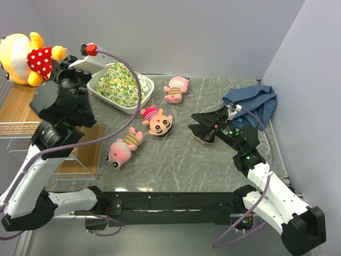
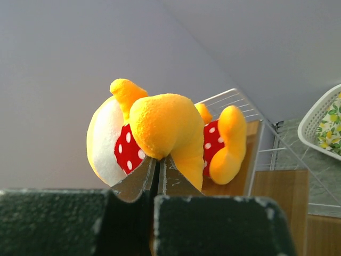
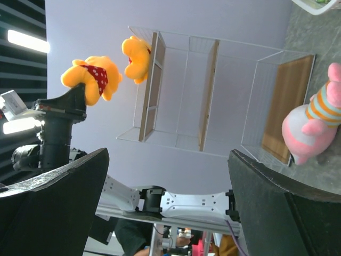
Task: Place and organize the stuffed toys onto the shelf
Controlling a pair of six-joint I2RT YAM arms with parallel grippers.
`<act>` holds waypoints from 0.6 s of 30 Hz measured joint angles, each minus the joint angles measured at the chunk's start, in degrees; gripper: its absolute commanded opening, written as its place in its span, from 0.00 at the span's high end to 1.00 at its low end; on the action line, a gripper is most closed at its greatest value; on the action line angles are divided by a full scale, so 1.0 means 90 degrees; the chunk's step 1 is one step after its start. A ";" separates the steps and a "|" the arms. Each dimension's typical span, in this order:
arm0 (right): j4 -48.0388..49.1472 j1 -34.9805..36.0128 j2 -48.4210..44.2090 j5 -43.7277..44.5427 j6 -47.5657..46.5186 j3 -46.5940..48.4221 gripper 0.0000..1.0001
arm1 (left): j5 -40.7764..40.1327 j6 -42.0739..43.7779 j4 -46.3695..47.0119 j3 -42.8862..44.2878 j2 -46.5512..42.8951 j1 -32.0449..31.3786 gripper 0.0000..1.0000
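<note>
The left gripper (image 2: 158, 169) is pinched tight on a limb of a yellow bear (image 1: 25, 57) in a red white-dotted shirt, holding it in the air above the top board of the shelf (image 1: 24, 106), which stands at the table's left edge. In the right wrist view a second yellow bear (image 3: 136, 56) rests against that top board, near the held one. The right gripper (image 1: 194, 122) hangs high over the grey table (image 1: 213, 165), jaws spread wide with nothing between them. Three pink toys lie on the table between the arms: a striped pink toy (image 1: 123, 146) near the shelf's lower board, a round-faced doll (image 1: 157, 121) in the middle, and a far pink toy (image 1: 177, 88) further back. A white basket (image 1: 97, 90) holding floral cloth (image 1: 120, 82) sits just beside the shelf, with the left arm's purple cable (image 1: 133, 90) looping across it. A blue cloth (image 1: 253, 101) lies crumpled behind the right gripper, near the right wall.
</note>
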 measured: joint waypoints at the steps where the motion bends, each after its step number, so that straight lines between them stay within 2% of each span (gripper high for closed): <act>1: -0.0058 -0.0002 -0.0053 -0.0012 -0.0034 0.0000 0.00 | -0.0039 0.0039 -0.0002 -0.0029 -0.0090 0.0000 0.99; 11: -0.0661 -0.0017 -0.0495 -0.0036 -0.0372 0.0007 0.00 | -0.0755 0.0406 -0.0138 -0.0049 -0.0338 0.0012 0.99; 18: -0.1190 -0.0019 -0.0714 -0.0015 -0.0641 0.0141 0.00 | -0.0959 -0.0702 -0.1685 -0.0194 -0.0573 0.0010 0.99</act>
